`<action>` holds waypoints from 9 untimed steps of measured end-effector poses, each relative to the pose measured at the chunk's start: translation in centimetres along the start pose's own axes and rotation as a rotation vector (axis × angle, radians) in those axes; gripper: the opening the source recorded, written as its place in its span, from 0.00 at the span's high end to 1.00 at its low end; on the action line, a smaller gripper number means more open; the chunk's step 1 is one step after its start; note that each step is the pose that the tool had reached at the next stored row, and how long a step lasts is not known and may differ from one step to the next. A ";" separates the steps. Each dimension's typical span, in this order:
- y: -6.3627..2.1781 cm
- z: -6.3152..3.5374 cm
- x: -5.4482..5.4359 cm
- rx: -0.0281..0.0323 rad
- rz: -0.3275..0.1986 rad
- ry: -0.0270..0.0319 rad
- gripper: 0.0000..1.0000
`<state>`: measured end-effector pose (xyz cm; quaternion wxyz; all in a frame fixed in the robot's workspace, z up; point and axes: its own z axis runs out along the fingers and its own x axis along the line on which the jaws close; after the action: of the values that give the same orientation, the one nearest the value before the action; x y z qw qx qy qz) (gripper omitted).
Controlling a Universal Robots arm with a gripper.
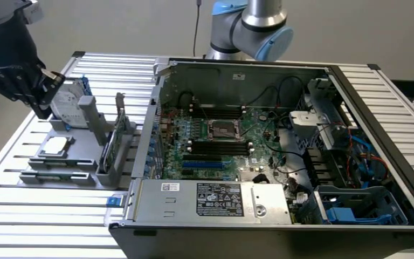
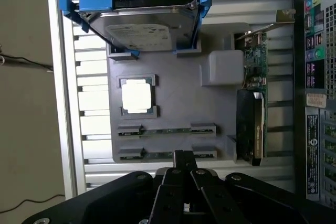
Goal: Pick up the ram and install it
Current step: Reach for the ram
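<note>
Ram [image 2: 167,129] edge-up in grey holder [image 2: 173,98], below closed jaws.

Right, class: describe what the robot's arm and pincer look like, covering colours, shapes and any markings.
The arm is built of rounded silver-grey joints fitted with pale blue end caps. The pincer is matt black, made of flat hinged link bars on a broad black body, and small silver bolt heads dot the links. No lettering or logo can be made out on either.
</note>
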<state>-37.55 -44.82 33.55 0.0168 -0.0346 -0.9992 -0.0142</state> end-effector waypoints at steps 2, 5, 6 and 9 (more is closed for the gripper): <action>-0.17 0.09 0.0 0.0004 -0.004 0.0023 0.89; -0.23 0.13 0.1 0.0012 -0.026 0.0037 0.89; -0.23 0.14 0.1 0.0016 -0.040 0.0042 0.89; -0.24 0.15 0.1 0.0033 -0.084 0.0053 0.89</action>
<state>-37.63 -45.06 33.40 0.0189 0.0074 -0.9997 -0.0133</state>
